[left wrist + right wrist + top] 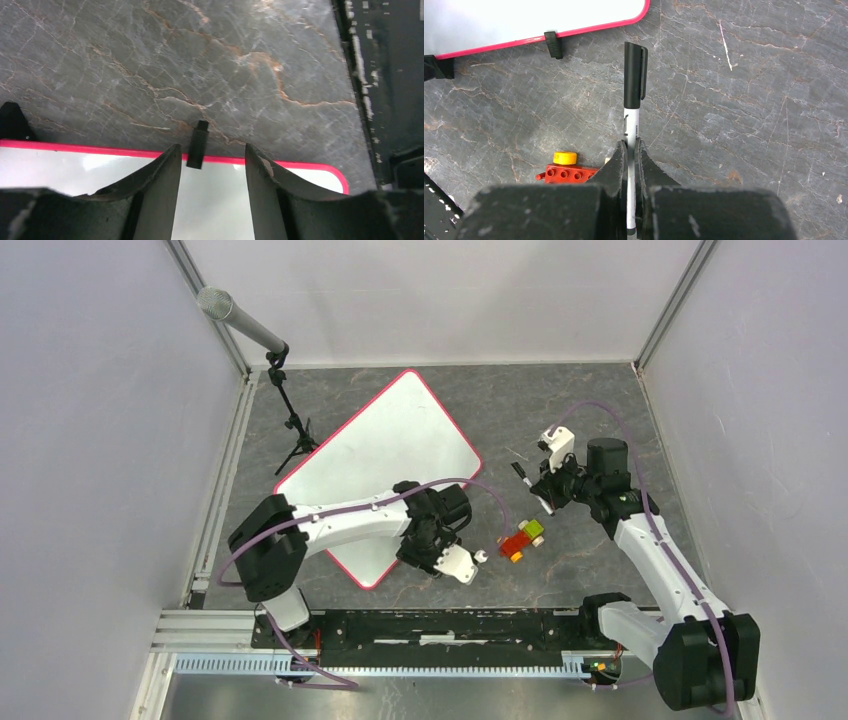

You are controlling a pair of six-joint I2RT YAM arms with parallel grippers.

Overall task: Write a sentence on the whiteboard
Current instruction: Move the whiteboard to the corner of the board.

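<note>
Top external view has the whiteboard [390, 440] lying flat on the grey marbled table [560, 410], left of centre and turned corner-on like a diamond, its face plain white inside the red-pink rim. And the left gripper [422, 548] is right over the board's near-right edge! On the left wrist view those fingers [165, 175] stand spread wide, nothing between them, with the pink rim running across underneath and a small black piece [198, 145] sitting at that rim. Over to the right wrist view: the right gripper [631, 145] is pressed tight on a marker [634, 80], white barrel pinched, black cap on and pointing away over bare table, apart from the board's corner [524, 15]. From above, that marker [522, 476] sits to the right of the board. Just beside it, between the two grippers, lies a little cluster of toy blocks [522, 538] in red, yellow and green. At the far left corner, a microphone [240, 318] stands on its tripod.
</note>
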